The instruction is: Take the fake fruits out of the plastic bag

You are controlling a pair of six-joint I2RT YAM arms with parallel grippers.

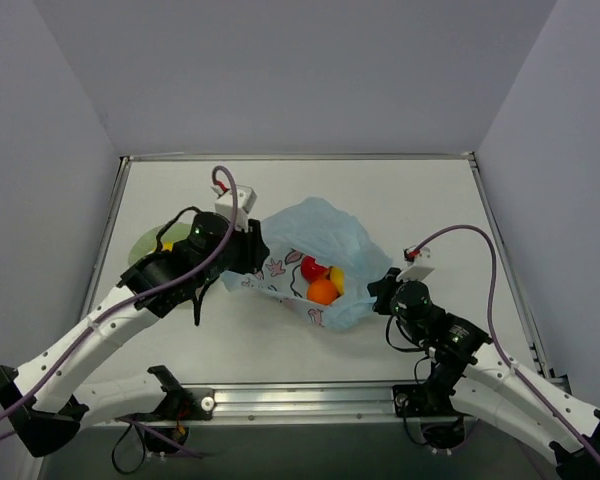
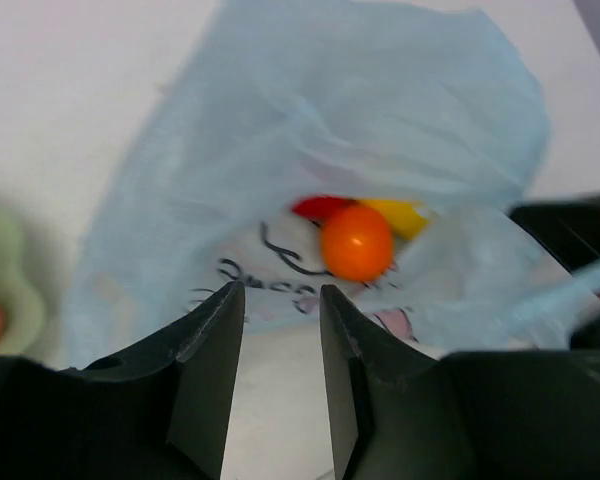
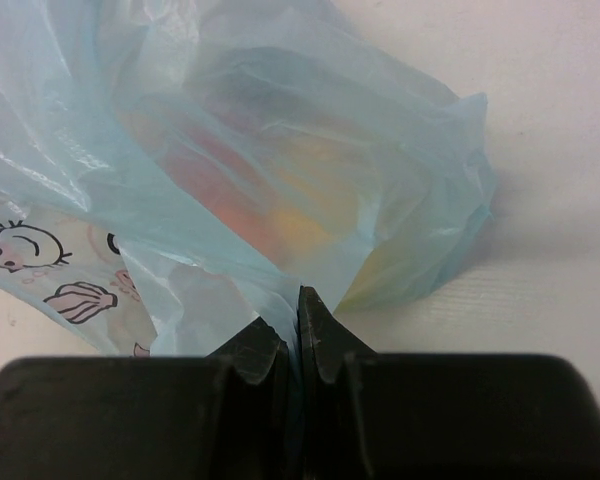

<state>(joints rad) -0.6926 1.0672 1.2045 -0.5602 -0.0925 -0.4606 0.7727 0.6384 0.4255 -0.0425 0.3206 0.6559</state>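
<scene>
Right jaws pinching plastic bag (image 1: 320,225), left jaws parted, green plate (image 1: 140,248) nearby

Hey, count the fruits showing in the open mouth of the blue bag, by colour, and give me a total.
orange fruit: 1
red fruit: 1
yellow fruit: 1
Total: 3 showing in the mouth of the bag
</scene>
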